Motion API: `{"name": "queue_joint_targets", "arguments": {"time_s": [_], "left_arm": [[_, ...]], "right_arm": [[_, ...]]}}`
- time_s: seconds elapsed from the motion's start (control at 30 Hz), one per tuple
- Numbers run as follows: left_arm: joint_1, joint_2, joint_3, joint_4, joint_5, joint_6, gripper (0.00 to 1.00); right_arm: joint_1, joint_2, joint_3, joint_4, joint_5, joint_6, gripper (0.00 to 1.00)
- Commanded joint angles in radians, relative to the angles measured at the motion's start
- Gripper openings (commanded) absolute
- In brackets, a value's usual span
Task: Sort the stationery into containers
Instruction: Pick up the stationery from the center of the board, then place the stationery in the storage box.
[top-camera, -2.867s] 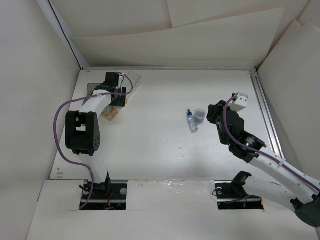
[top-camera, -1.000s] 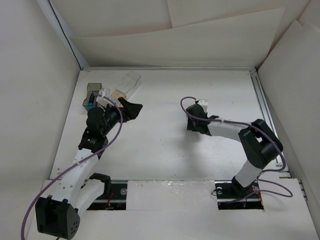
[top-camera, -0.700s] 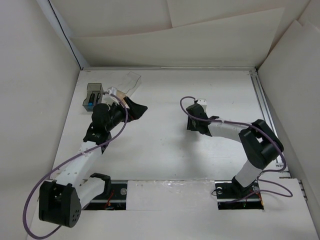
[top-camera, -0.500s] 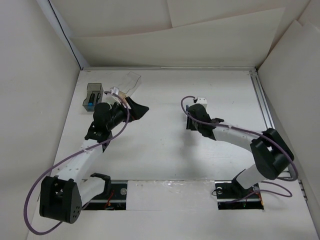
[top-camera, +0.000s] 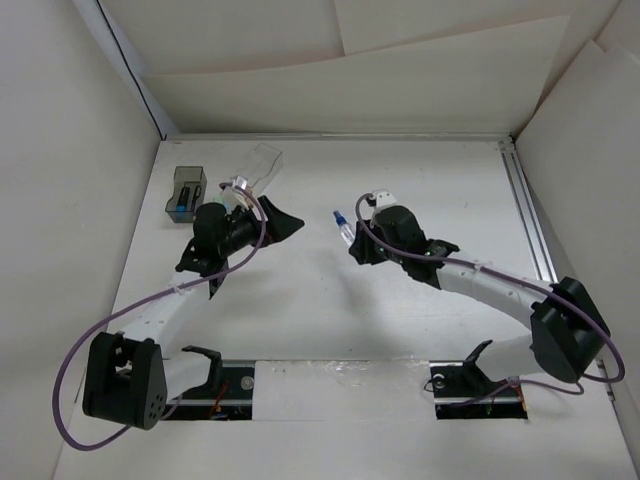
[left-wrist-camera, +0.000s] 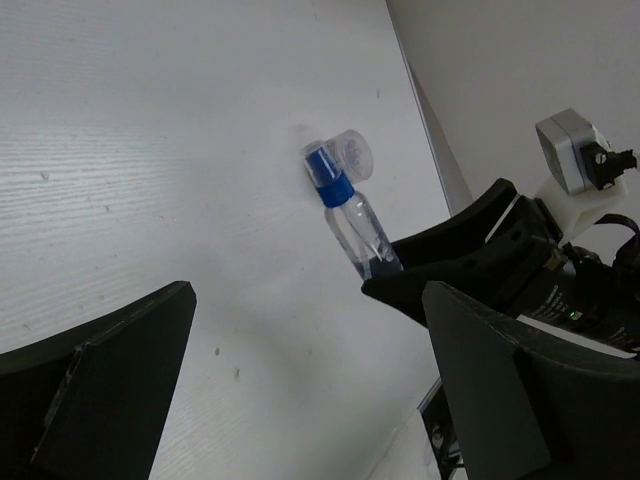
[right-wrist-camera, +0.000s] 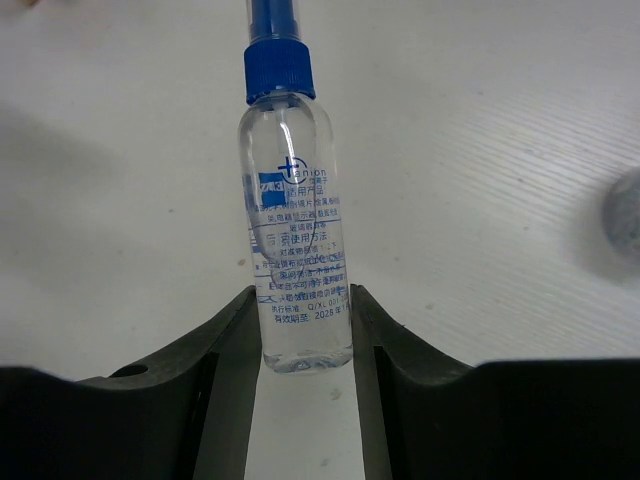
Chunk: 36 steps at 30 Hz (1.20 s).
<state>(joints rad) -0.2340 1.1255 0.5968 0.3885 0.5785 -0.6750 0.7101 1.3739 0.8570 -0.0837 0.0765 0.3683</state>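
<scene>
Pinching the bottle's (right-wrist-camera: 295, 230) base between its fingers (right-wrist-camera: 225, 370), right gripper (right-wrist-camera: 302, 305) holds; left gripper (left-wrist-camera: 308, 300) gapes.

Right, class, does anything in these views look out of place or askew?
Two things. The clear bin sits skewed, at an angle to the dark grey bin near it. And a clear round object stands loose on the table, away from the bottle, which the right gripper holds at its base.

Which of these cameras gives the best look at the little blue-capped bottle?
The right wrist view: the bottle fills the frame, label visible, its base held in the right gripper. The left wrist view shows it smaller, at an angle; the top view shows only a tiny sliver.
</scene>
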Motion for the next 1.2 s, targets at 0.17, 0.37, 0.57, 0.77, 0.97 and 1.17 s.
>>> {"name": "queue_joint_targets", "arguments": {"time_s": [0.17, 0.37, 0.57, 0.77, 0.97, 1.17], "left_arm": [[0.001, 0.039, 0.047, 0.092, 0.060, -0.012, 0.85], [-0.021, 0.048, 0.047, 0.092, 0.024, -0.012, 0.85], [-0.042, 0.059, 0.057, 0.092, 0.004, -0.012, 0.85], [-0.064, 0.079, 0.057, 0.110, -0.028, -0.021, 0.80], [-0.082, 0.097, 0.057, 0.142, -0.048, -0.043, 0.65], [-0.103, 0.106, 0.057, 0.153, -0.057, -0.043, 0.40]], "right_arm": [[0.063, 0.024, 0.112, 0.142, -0.181, -0.014, 0.23], [0.098, 0.069, 0.175, 0.160, -0.202, -0.014, 0.23], [0.118, 0.114, 0.211, 0.170, -0.221, -0.005, 0.23], [0.127, 0.145, 0.241, 0.191, -0.244, -0.005, 0.23], [0.137, 0.154, 0.241, 0.200, -0.253, -0.005, 0.23], [0.137, 0.154, 0.241, 0.210, -0.233, -0.005, 0.23]]}}
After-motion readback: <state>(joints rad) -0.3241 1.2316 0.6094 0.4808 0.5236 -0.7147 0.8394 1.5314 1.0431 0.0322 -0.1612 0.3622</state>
